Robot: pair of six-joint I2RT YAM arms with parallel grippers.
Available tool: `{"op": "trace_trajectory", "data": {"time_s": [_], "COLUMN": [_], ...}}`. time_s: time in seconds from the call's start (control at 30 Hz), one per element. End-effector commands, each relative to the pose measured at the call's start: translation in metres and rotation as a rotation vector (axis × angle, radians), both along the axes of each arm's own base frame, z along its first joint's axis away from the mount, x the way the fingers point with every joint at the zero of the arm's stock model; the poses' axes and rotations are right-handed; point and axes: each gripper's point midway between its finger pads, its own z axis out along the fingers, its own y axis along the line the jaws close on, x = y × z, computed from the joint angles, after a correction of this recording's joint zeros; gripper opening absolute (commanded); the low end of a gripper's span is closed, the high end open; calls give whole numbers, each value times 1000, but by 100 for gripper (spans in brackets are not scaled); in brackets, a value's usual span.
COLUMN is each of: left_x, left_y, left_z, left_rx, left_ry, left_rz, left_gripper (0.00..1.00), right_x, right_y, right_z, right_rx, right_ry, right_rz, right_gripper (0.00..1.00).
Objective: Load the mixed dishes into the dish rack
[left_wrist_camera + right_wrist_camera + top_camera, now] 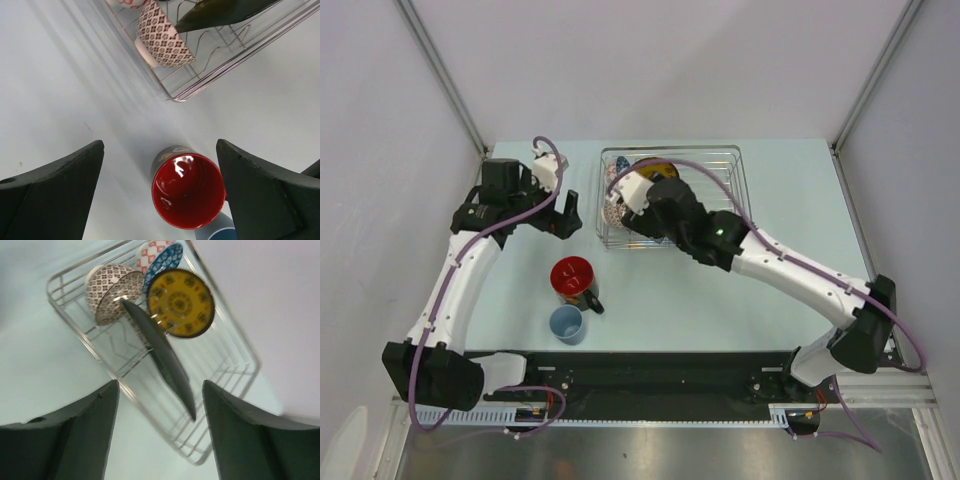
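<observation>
On the near part of the pale blue-green table [790, 190], closest to my bases, the small light-blue cup [566, 324] stands upright. The black mug with a glossy red inside [574, 277] stands just beyond it, mouth up, so close that I cannot tell whether the two touch.

Farther out, my left gripper [160, 144] hangs above the table beyond the mug. Its fingers are spread wide with nothing between them, and its camera looks straight into the red inside.

To the right of it, near the far edge, sits the rectangular silver wire rack [735, 160]. My right gripper [160, 382] hovers over the rack's near left part, fingers well apart and holding nothing. Below it the dark square plate [165, 360] stands on edge among the wires, leaning, clear of both fingers. At the rack's left side the brown-and-white patterned bowl [112, 290] lies tipped on its side. Beyond the dark plate stands the yellow round patterned plate [182, 302]. To the left of that are the blue patterned bowl [167, 262] and a red-and-white latticed dish [152, 252], mostly hidden.
</observation>
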Motion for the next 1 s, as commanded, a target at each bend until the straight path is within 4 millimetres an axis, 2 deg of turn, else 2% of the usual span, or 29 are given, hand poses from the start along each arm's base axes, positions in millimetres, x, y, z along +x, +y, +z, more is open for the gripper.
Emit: {"op": "trace_trajectory", "data": {"time_s": [0.0, 0.07, 0.1, 0.13, 0.17, 0.27, 0.3, 0.33, 0.37, 0.4, 0.47, 0.5, 0.53, 0.57, 0.6, 0.63, 0.67, 0.73, 0.77, 0.87, 0.97], "left_x": [-6, -10, -13, -15, -17, -20, -21, -20, -21, -20, -16, -14, -9, -8, -6, -6, -6, -7, -7, -9, -11], "left_y": [24, 34, 37, 38, 40, 40, 38, 36, 35, 34, 32, 31, 32, 33, 33, 33, 33, 33, 35, 36, 38], "left_z": [7, 2, -1, -3, -4, -2, -2, -1, -1, 0, -3, -6, -11, -13, -16, -17, -18, -18, -16, -18, -21], "left_rx": [53, 77, 87, 90, 92, 80, 70, 55, 47, 38, 23, 23, 25, 29, 30, 30, 30, 31, 38, 46, 59], "left_ry": [-50, -40, -40, -31, -28, -35, -32, -32, -29, -28, -18, -15, -3, 1, 11, 18, 20, 11, -1, -6, -9], "left_rz": [16, 24, 24, 28, 31, 42, 40, 42, 43, 44, 44, 45, 55, 57, 58, 58, 58, 59, 63, 62, 61], "left_gripper": [100, 100, 100, 100, 100, 100, 100, 100, 100, 100, 100, 100, 100, 100, 100, 100, 100, 100, 100, 100, 100], "right_x": [-35, -42, -36, -34, -20, 2, 18, 28, 40, 51, 63, 73, 78, 83, 89, 94, 96, 101, 101, 100, 95], "right_y": [-19, -35, -50, -64, -83, -124, -155, -168, -182, -207, -225, -242, -248, -246, -249, -246, -241, -240, -240, -239, -240], "right_z": [11, -9, -12, -10, -5, 23, 26, 27, 14, 8, -13, -31, -41, -51, -70, -76, -85, -105, -110, -130, -146], "right_rx": [302, 295, 289, 333, 378, 543, 572, 594, 580, 565, 563, 546, 553, 569, 554, 554, 548, 521, 519, 499, 483], "right_ry": [305, 381, 349, 346, 325, 248, 203, 171, 173, 151, 178, 203, 217, 258, 299, 309, 340, 377, 392, 434, 470], "right_rz": [-32, -75, -161, -231, -310, -439, -541, -594, -678, -773, -876, -943, -974, -964, -984, -976, -958, -972, -981, -991, -1009], "right_gripper": [98, 100, 100, 100, 100, 100, 100, 100, 100, 100, 100, 100, 100, 99, 97, 94, 83, 72, 63, 51, 43]}}
